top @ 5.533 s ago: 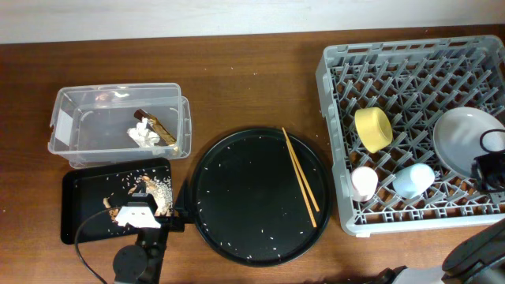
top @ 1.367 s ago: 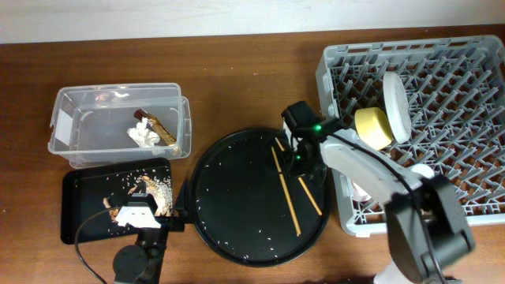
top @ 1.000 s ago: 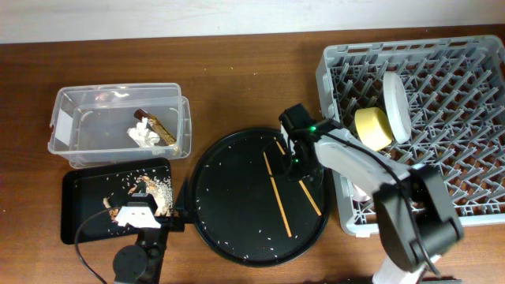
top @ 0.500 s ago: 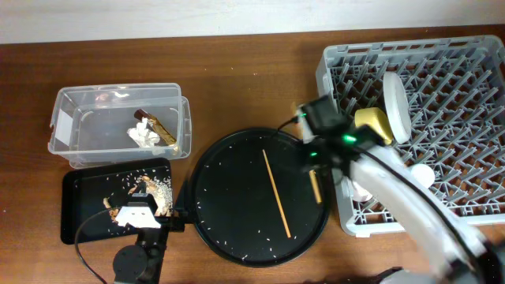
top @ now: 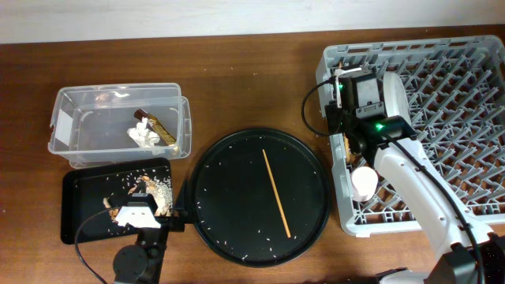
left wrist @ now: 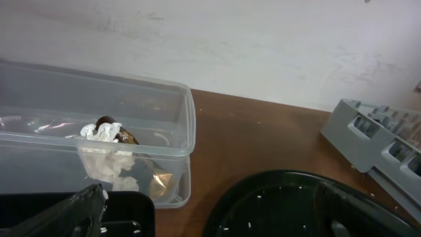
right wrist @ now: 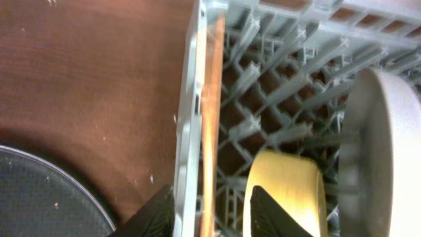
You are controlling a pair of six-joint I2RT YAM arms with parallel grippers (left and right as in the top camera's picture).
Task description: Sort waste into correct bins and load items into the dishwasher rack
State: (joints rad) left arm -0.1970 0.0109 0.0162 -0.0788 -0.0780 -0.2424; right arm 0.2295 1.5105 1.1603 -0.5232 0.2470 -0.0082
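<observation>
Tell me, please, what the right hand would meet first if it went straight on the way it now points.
The right hand would probably meet the rack's wall, which the chopstick runs along. Depth is unclear; it might slip just inside, onto the lattice beside the bowl.

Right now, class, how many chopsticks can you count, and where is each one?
2. One chopstick lies on the round black tray. The other chopstick runs between the right end effector's fingers, just inside the dishwasher rack's wall nearest the tray. None seems hidden.
</observation>
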